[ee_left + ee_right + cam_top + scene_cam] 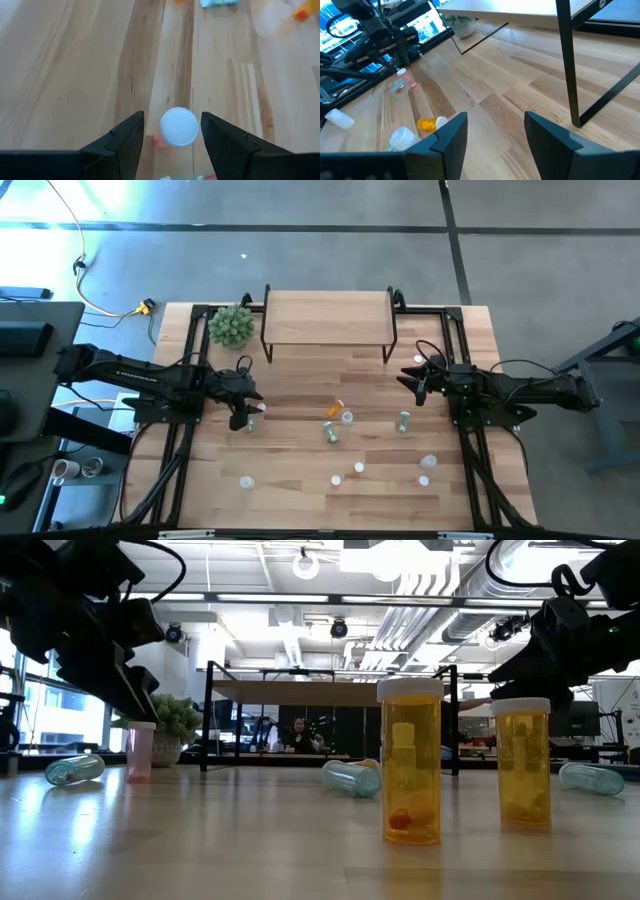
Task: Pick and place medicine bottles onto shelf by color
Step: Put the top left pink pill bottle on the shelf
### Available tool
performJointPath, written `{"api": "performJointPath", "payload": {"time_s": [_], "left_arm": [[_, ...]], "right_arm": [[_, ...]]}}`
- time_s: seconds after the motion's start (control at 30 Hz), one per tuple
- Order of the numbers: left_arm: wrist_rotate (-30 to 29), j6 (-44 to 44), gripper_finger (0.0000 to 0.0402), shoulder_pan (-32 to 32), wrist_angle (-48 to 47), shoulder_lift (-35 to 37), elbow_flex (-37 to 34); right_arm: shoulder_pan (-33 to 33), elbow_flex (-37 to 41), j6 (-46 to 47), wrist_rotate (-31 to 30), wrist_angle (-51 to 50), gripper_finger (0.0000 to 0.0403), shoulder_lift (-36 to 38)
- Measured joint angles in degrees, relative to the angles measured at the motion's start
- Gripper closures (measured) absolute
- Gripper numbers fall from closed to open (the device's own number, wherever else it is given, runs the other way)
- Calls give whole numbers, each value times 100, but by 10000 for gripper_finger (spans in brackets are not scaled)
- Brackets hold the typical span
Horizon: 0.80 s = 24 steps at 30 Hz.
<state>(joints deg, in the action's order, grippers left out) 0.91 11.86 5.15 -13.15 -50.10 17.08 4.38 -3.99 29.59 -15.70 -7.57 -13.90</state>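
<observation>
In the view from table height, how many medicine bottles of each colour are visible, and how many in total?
Orange bottles, standing: 2
Pink bottle, standing: 1
Pale green bottles, lying: 3
Total: 6
An orange speck behind the middle lying bottle is too hidden to count.

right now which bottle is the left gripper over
The upright pink bottle with the white cap, standing between the left gripper's open fingers; the other bottles lie farther off.

Wood-plank table [300,500] — bottles [340,420] scattered, shelf [328,315] and plant [231,326] at back.
</observation>
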Motion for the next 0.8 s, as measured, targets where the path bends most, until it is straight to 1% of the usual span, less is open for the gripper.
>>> {"api": "performJointPath", "payload": {"time_s": [0.47,0.6,0.7,0.8], "left_arm": [[-13,-49,213,0,397,-727,0],[-160,-50,214,0,410,-877,0],[-177,-50,226,0,411,-940,-2],[-177,-50,246,0,409,-954,-1]], "right_arm": [[0,0,-1,0,-2,215,0],[1,1,-1,1,-4,215,-1],[0,0,-1,1,-4,215,1],[0,1,-1,1,-7,215,0]]}}
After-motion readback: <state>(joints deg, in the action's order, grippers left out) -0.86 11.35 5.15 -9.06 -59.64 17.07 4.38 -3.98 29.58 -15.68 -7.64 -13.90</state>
